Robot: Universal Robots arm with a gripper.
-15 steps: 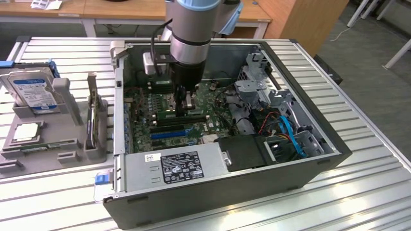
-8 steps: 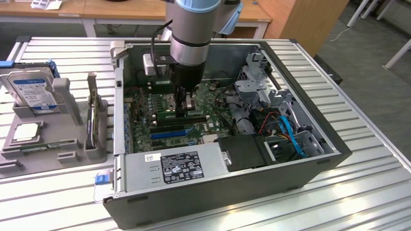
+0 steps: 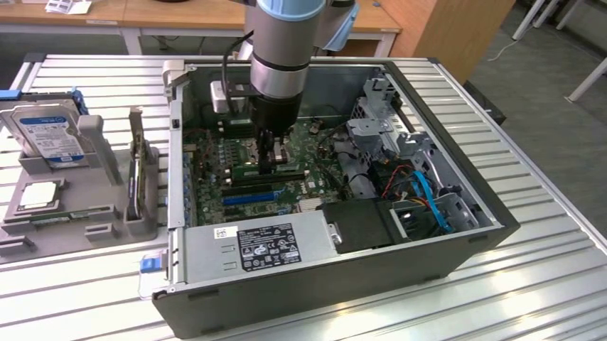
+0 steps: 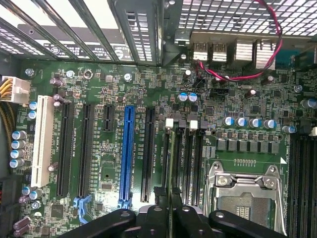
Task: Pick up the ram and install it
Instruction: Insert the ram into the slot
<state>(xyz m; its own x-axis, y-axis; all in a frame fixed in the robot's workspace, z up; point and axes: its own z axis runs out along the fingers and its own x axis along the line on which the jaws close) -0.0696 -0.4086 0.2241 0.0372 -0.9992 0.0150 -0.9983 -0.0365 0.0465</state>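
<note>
Inside the open computer case, the ram is held on edge by the narrowly closed jaws of the gripper, at the motherboard memory slots. A hard drive is kept in a holder on the bench.

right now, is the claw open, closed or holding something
Claw: holding something. It hangs low inside the computer case, just above the motherboard.

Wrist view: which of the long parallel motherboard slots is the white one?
The outermost slot, beside the white connector with yellow wires. It alone is white; the others are black, save one blue slot.
</note>
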